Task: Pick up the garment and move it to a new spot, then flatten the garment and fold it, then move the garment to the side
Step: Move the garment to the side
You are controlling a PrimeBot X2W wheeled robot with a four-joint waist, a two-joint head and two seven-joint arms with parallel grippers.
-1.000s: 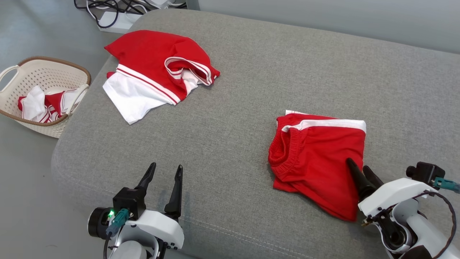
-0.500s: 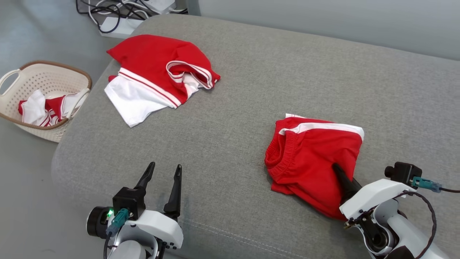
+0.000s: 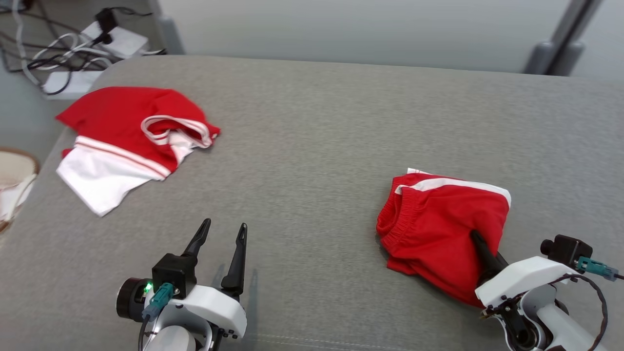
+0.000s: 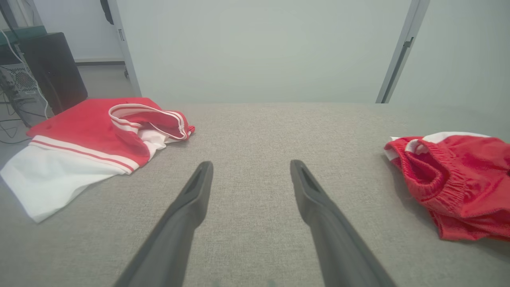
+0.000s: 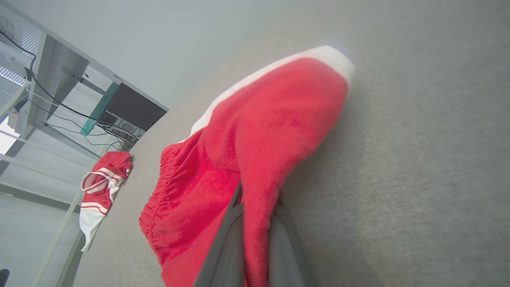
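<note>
In the head view a pale basket (image 3: pixel 13 181) sat at the 9 o'clock edge, cut off so that just a slice showed. Cables (image 3: pixel 58 53) tangled on the floor at 10 o'clock. A red and white shirt (image 3: pixel 124 139) lay rumpled on the grey cushion (image 3: pixel 312 122), also toward 10 o'clock. The left wrist view added a dark computer (image 4: pixel 53 67) standing beyond it.

The left gripper (image 3: pixel 225 225) hovered at 7 o'clock, fingers spread wide with nothing between them.

The red shorts (image 3: pixel 438 224) lay on the cushion at 4 o'clock, well apart from the shirt. Their elastic waistband faced 9 o'clock and the white stripe ran along the far edge toward 1 o'clock. The bundle was about as wide as it was deep, so its long axis was hard to call; its near corner trailed toward 5 o'clock.

The right gripper (image 3: pixel 477 240), at 5 o'clock, was pinched closed on the shorts' near part. From the head one dark finger showed on top of the cloth and the other was hidden. The right wrist view showed a ridge of red fabric squeezed between both fingers, its white edge blurred. A grey post (image 3: pixel 560 41) stood at 1 o'clock, its top cut off.
</note>
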